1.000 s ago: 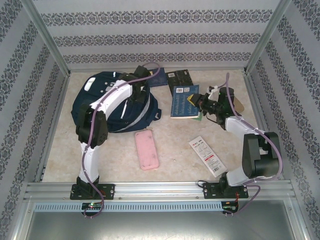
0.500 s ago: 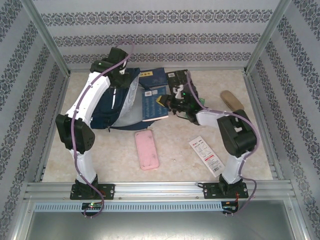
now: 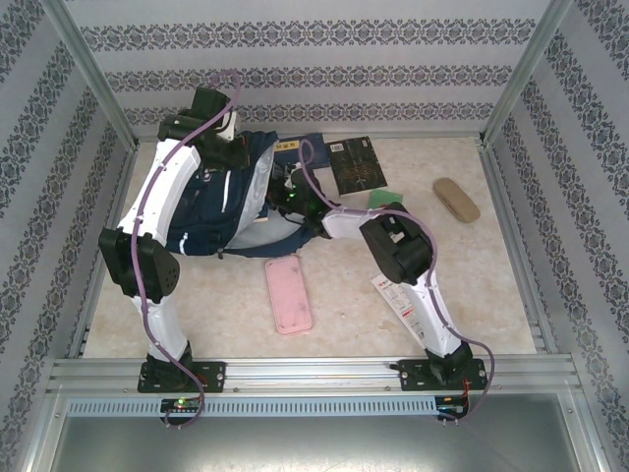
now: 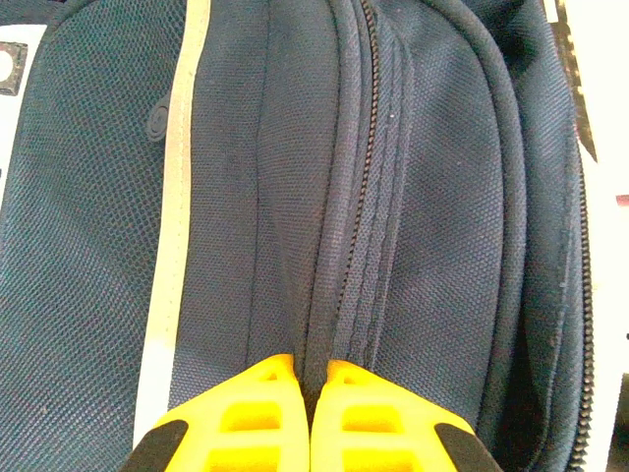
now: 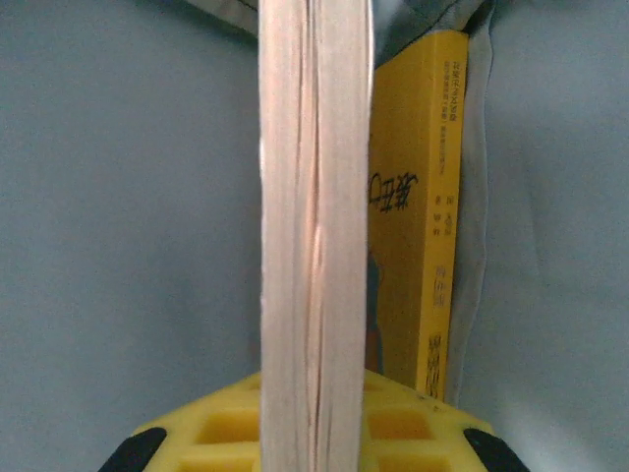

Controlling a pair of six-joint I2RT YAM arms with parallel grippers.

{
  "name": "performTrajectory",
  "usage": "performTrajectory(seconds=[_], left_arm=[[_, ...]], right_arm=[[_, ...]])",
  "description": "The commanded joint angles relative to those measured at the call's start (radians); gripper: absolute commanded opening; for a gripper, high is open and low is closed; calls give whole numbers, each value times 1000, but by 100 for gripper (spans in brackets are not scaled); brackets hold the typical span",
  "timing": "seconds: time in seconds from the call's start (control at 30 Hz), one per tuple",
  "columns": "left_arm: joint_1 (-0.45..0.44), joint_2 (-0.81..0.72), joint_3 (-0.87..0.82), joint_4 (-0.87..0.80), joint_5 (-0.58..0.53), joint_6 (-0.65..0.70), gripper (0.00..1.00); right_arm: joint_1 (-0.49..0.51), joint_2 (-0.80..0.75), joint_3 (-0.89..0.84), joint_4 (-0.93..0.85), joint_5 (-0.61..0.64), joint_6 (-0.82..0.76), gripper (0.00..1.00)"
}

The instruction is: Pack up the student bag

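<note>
Student bag (image 3: 206,211) at the table's (image 3: 491,295) back left, mouth held open.
Left claw (image 4: 310,388) pinches a fold by the zip (image 4: 359,197); right claw (image 5: 314,403) grips a book (image 5: 314,197) inside the lining (image 5: 128,246), beside a yellow book (image 5: 418,197). Should the fold slip, the mouth may close on it.

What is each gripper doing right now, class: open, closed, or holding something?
Left gripper: closed, pinching a fold of the bag.
Right gripper: closed on a book.
</note>
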Motion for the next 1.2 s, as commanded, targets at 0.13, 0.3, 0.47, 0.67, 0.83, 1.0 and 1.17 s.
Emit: performTrajectory(seconds=[0.13, 0.3, 0.47, 0.67, 0.83, 1.0, 1.17], left_arm=[[3, -67, 56, 93, 149, -91, 0], [4, -70, 43, 114, 183, -118, 0], [3, -76, 46, 95, 147, -92, 0], [11, -72, 42, 80, 110, -66, 0], [30, -67, 34, 81, 96, -53, 0], [47, -66, 19, 84, 100, -48, 0], [49, -66, -3, 103, 135, -60, 0]], right_arm=[[73, 147, 254, -21, 188, 26, 0], [104, 227, 403, -160, 212, 10, 0], [107, 195, 389, -240, 190, -26, 65], [92, 60, 286, -323, 171, -112, 98], [79, -29, 201, -354, 157, -109, 98], [69, -84, 162, -464, 143, -128, 98], [65, -92, 191, -628, 140, -198, 98]])
